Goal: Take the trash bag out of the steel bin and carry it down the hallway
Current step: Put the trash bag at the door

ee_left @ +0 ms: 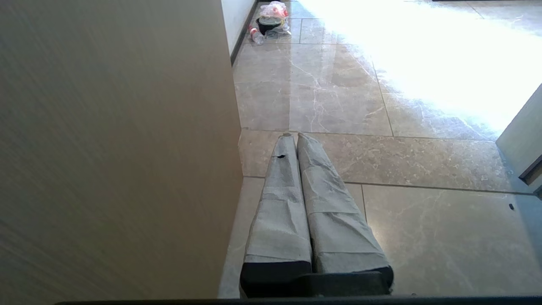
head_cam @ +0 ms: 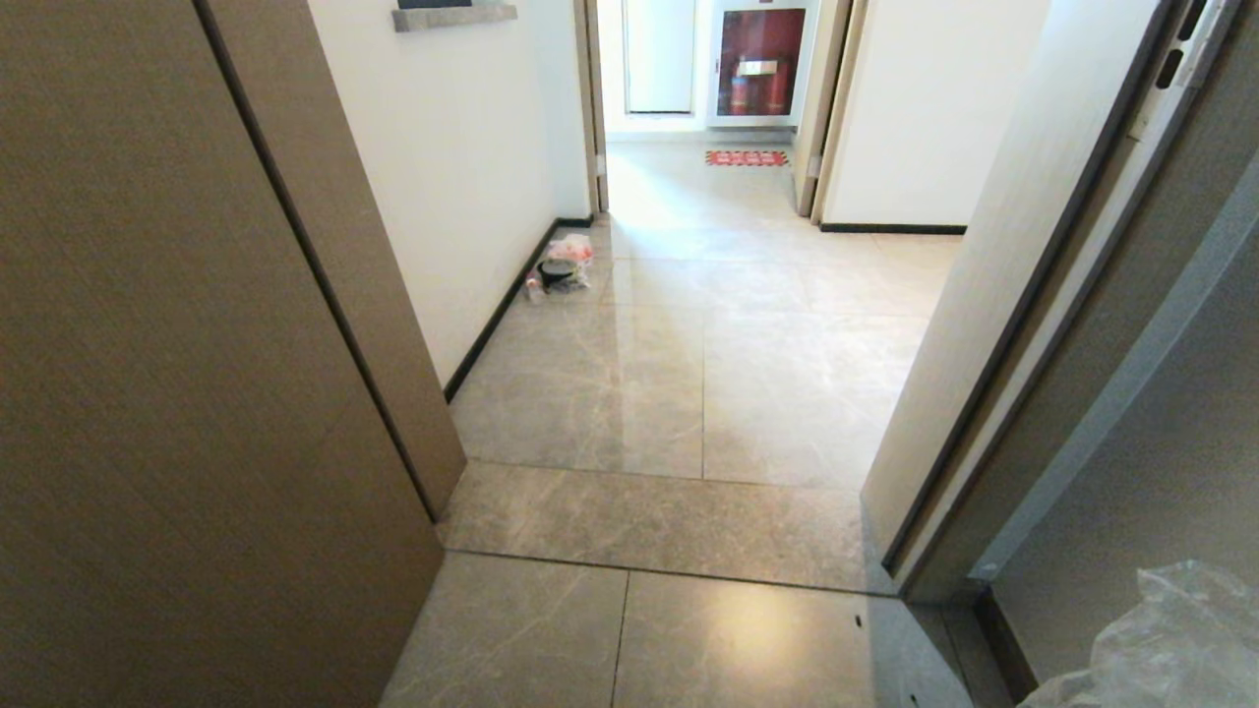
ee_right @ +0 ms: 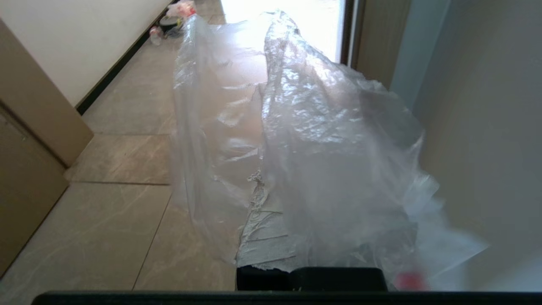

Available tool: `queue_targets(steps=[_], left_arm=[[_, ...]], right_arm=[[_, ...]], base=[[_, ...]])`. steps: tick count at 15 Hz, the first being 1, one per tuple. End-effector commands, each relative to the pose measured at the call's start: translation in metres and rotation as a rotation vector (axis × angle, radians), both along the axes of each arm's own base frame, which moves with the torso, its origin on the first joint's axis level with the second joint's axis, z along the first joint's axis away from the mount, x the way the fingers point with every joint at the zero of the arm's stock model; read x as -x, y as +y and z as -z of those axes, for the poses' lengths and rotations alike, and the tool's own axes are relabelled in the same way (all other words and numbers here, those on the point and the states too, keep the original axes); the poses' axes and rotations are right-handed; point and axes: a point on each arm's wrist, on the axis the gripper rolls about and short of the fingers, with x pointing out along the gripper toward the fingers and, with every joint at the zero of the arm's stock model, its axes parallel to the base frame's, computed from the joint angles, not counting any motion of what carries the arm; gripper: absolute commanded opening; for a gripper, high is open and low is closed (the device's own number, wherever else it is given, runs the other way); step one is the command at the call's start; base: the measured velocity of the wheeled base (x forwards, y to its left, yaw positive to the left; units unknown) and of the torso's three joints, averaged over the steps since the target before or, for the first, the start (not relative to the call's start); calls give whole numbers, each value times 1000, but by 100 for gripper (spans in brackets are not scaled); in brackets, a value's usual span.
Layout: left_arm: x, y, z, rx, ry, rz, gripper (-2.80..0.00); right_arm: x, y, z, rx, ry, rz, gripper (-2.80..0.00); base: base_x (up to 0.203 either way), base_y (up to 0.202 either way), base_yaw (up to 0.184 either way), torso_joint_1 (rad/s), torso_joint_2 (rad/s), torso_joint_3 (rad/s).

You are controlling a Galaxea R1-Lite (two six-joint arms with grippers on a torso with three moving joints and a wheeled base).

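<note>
The trash bag [ee_right: 322, 127], thin clear crinkly plastic, is draped over my right gripper [ee_right: 274, 180], which is shut on it. One taped finger [ee_right: 262, 237] shows under the film and the other is hidden. Something red [ee_right: 408, 279] shows through the bag's low part. A corner of the trash bag [head_cam: 1170, 639] also shows in the head view at the lower right. My left gripper [ee_left: 293, 136] is shut and empty, held out over the grey marbled tiles. The hallway [head_cam: 708, 324] runs ahead through a doorway. The steel bin is out of view.
A brown panel [head_cam: 177, 393] stands close on the left and a door frame [head_cam: 1033, 344] on the right. A small pile of rubbish [head_cam: 563, 265] lies by the left wall's dark skirting. Far down the hallway are a red mat [head_cam: 746, 157] and a red cabinet [head_cam: 759, 64].
</note>
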Motion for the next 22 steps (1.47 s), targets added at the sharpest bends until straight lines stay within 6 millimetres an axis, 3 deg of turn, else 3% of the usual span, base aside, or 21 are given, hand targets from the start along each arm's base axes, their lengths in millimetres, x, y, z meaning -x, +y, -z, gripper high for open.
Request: queue_targets(steps=[1,9,22], left_arm=[[0,0,0,0,0,-1,-280],[0,0,0,2,0,-1,-280],[0,0,0,0,0,0,-280]], right_arm=[[0,0,0,0,1,1,-280],[0,0,0,0,1,1,-280],[0,0,0,0,1,1,-280]], base=[[0,0,0,0,0,0],[0,0,0,0,0,0],[187,0,1,2,2,0]])
